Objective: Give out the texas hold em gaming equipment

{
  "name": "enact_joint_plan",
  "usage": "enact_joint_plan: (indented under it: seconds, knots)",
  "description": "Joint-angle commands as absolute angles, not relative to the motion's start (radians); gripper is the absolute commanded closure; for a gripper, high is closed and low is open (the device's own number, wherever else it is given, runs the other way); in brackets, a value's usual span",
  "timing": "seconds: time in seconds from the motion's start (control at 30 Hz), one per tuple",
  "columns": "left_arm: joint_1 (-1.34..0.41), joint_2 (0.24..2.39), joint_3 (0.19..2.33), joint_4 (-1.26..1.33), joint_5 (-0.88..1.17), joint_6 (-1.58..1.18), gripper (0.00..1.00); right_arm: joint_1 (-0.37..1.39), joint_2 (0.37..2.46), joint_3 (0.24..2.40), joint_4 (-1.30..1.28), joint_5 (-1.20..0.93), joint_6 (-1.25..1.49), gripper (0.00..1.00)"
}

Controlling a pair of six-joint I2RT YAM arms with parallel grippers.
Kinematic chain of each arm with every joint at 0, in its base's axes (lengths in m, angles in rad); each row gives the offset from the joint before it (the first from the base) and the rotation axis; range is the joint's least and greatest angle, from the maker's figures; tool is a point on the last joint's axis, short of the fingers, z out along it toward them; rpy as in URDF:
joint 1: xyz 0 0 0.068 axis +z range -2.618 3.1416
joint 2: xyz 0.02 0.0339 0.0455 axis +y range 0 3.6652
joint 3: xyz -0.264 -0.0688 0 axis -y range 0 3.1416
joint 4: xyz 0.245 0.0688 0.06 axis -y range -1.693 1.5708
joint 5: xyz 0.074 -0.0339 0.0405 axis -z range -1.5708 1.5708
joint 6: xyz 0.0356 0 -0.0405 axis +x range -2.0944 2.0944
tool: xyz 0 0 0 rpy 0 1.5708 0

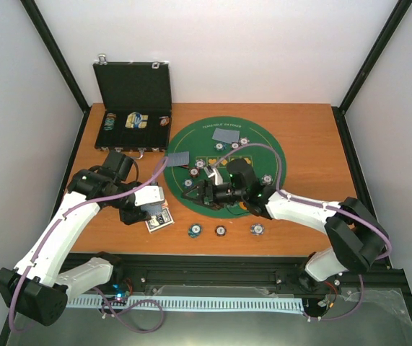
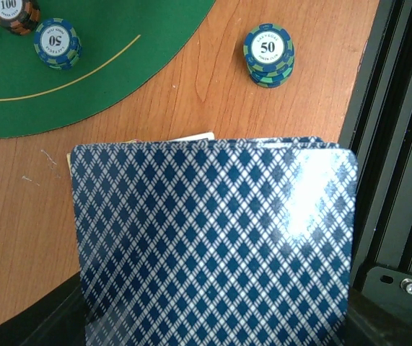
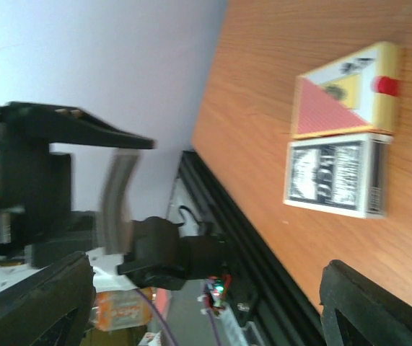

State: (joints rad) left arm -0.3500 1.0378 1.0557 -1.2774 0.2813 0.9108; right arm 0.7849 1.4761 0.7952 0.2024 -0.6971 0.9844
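The left claw (image 1: 152, 209) is clamped shut on a stack of blue diamond-backed cards (image 2: 213, 245), held just off the near-left edge of the green mat (image 2: 97, 79). A chip stack (image 2: 268, 54) sits close by on the bare counter (image 2: 191, 94). The right claw (image 3: 206, 277) hangs over the mat, fingers spread wide, gripping nothing.

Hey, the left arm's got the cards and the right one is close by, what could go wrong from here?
1. The left gripper is shut on a whole stack of cards with slightly fanned top edges; several might slide out at once.
2. The open right gripper sits close to the left one at the mat edge; the arms might bump.
3. Chips stand right by the right gripper and might get knocked.
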Motion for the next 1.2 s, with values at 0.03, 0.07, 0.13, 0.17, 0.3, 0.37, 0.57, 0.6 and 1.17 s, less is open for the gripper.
enact_joint_plan:
  seconds: [0.03, 0.07, 0.13, 0.17, 0.3, 0.37, 0.57, 0.6, 1.17]
  knots:
    - [-0.354, 1.026, 1.075, -1.260, 0.313, 0.893, 0.85, 0.860, 1.516, 0.810, 0.457, -0.730, 1.108, 0.16]
    - [-0.354, 1.026, 1.075, -1.261, 0.313, 0.894, 0.85, 0.871, 1.533, 0.824, 0.457, -0.732, 1.110, 0.15]
    - [-0.354, 1.025, 1.074, -1.261, 0.311, 0.894, 0.85, 0.889, 1.562, 0.844, 0.475, -0.737, 1.124, 0.17]
    - [-0.354, 1.024, 1.074, -1.260, 0.311, 0.896, 0.85, 0.897, 1.577, 0.854, 0.478, -0.738, 1.127, 0.17]
    - [-0.354, 1.024, 1.075, -1.259, 0.308, 0.899, 0.85, 0.922, 1.623, 0.893, 0.495, -0.746, 1.139, 0.20]
    - [-0.354, 1.026, 1.075, -1.259, 0.307, 0.902, 0.85, 0.931, 1.637, 0.910, 0.502, -0.750, 1.143, 0.20]
    - [-0.355, 1.026, 1.074, -1.260, 0.305, 0.904, 0.85, 0.949, 1.672, 0.947, 0.510, -0.765, 1.155, 0.20]
    - [-0.354, 1.026, 1.076, -1.260, 0.306, 0.904, 0.85, 0.951, 1.682, 0.949, 0.517, -0.767, 1.160, 0.20]
    - [-0.354, 1.023, 1.097, -1.276, 0.310, 0.904, 0.85, 0.999, 1.807, 1.023, 0.652, -0.794, 1.270, 0.22]
